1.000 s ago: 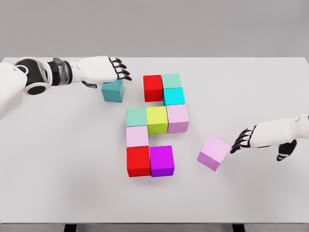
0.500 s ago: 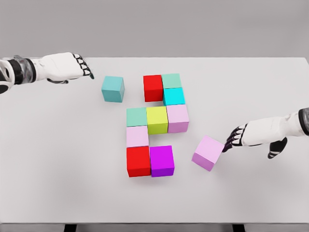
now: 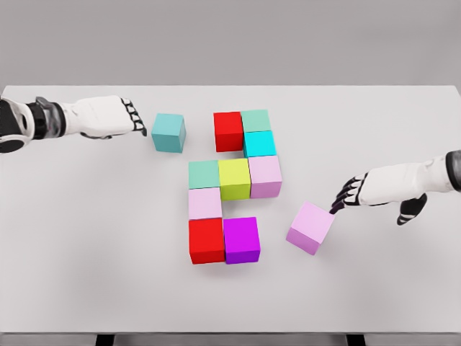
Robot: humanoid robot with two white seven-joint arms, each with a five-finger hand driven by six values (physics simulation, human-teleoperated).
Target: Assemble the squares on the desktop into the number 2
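Note:
A block figure lies mid-table: red cube (image 3: 228, 130), green cube (image 3: 256, 120), cyan cube (image 3: 259, 143), pink cube (image 3: 265, 176), yellow cube (image 3: 234, 178), green cube (image 3: 204, 174), pale pink cube (image 3: 205, 203), red cube (image 3: 207, 240) and purple cube (image 3: 241, 239). A loose teal cube (image 3: 168, 132) sits left of the top row. My left hand (image 3: 134, 117) is open, its fingertips just left of the teal cube. A loose lilac cube (image 3: 310, 227) lies tilted to the right of the purple one. My right hand (image 3: 344, 195) is open, fingertips at the lilac cube's upper right corner.
The white table (image 3: 86, 245) spans the view, with its front edge at the bottom and its back edge against a grey wall. Both arms reach in over the table's side edges.
The left hand drew away to the left from the teal cube, then came back up to its left side. The right hand pushed the lilac cube a little left and now sits higher.

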